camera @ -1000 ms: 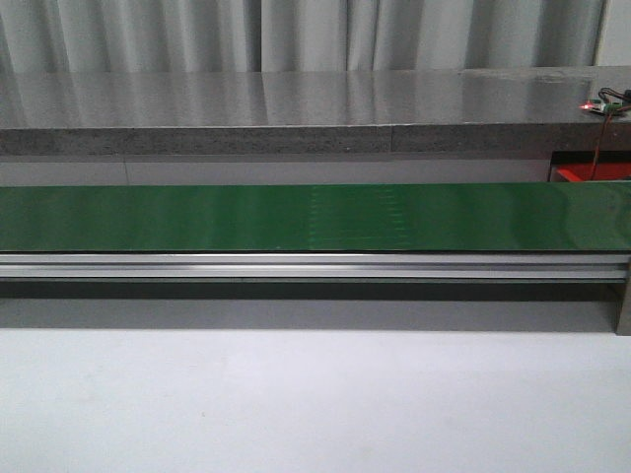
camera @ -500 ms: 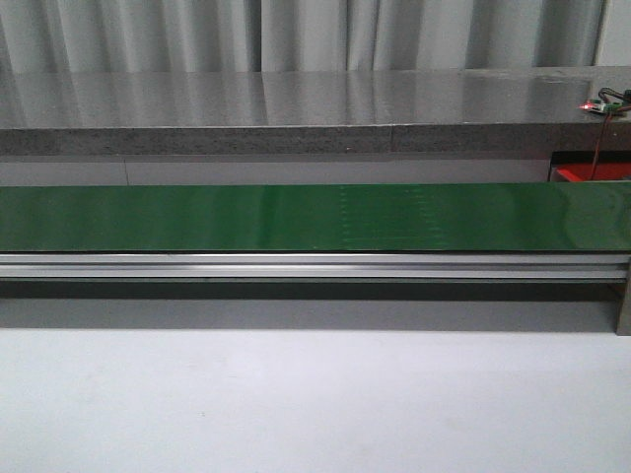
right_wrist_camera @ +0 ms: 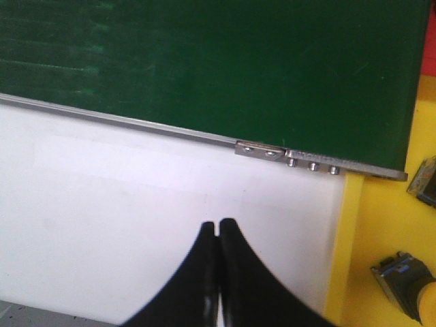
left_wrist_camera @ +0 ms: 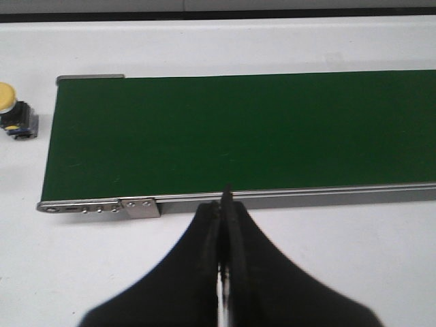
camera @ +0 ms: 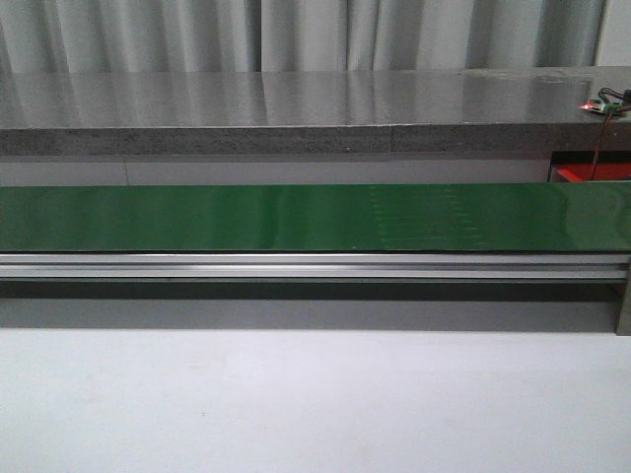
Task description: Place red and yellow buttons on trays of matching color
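Fingers first: left gripper [left_wrist_camera: 225, 204] is closed tight, tips pressed together, nothing between them. Right gripper [right_wrist_camera: 218, 228] same, fingers meeting with no gap, nothing held. Neither arm shows in the front view.

White worktop [camera: 315, 404] sits nearest the robot, bare across the front view. Beyond it, the green conveyor belt [camera: 296, 217] runs the full width, on an aluminium rail [camera: 296, 264] along its near edge. No button on the belt in any view.

Left wrist view: left gripper hangs over the worktop just short of the belt's near rail, close to the belt's end. One yellow button [left_wrist_camera: 12, 109] on a dark base stands on the worktop just off that belt end, apart from the belt, partly cut by the frame edge.

Right wrist view: right gripper is over the worktop near the belt's other end. Yellow tray [right_wrist_camera: 381, 231] sits beside that end, touching or just under the rail corner. Two button bodies lie in it, both cut off by the frame: one with a yellow cap [right_wrist_camera: 409, 283], one colour unclear [right_wrist_camera: 426, 180].

Farther back: red tray [camera: 592, 172] edge shows behind the belt at far right, then a grey ledge [camera: 296, 108] and curtain [camera: 296, 34].
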`<state>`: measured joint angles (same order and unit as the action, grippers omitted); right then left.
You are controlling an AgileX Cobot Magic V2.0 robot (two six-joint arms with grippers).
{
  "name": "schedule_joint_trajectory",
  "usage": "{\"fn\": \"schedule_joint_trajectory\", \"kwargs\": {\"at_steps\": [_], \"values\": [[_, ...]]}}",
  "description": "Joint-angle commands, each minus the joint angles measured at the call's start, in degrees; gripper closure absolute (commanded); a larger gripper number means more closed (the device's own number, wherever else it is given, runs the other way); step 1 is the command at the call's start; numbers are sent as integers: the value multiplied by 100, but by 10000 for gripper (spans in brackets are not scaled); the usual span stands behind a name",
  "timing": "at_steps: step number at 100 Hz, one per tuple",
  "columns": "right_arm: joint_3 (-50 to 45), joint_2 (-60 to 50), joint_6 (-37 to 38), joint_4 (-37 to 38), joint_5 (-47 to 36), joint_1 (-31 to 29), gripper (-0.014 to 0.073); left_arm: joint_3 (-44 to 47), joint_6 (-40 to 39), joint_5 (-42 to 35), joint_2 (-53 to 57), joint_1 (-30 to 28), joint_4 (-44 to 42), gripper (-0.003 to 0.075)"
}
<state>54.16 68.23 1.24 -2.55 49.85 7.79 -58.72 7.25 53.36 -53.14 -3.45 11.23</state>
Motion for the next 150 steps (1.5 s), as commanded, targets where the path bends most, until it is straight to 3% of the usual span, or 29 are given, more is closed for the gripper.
{"fn": "schedule_joint_trajectory", "kwargs": {"at_steps": [1,48,105,114,131,136,150], "values": [[185,-153,-35,7,-224,-10,667,-164,-324,-378,66,-156,-268,740],[185,-153,-35,7,-230,-10,667,-153,-336,-458,-258,-2079,-596,739],[185,-153,-35,7,-230,-10,667,-163,-341,-799,-1762,-3324,-694,722],[185,-153,-35,7,-230,-10,667,-163,-329,-809,-2040,-3387,-683,630],[185,-153,-35,7,-230,-10,667,-163,-355,-938,-2376,-3411,-704,278],[185,-153,-35,7,-230,-10,667,-163,-509,-970,-2427,-3424,-704,206],[185,-153,-35,7,-230,-10,667,-218,-941,-1023,-2555,-3478,-704,171]]}}
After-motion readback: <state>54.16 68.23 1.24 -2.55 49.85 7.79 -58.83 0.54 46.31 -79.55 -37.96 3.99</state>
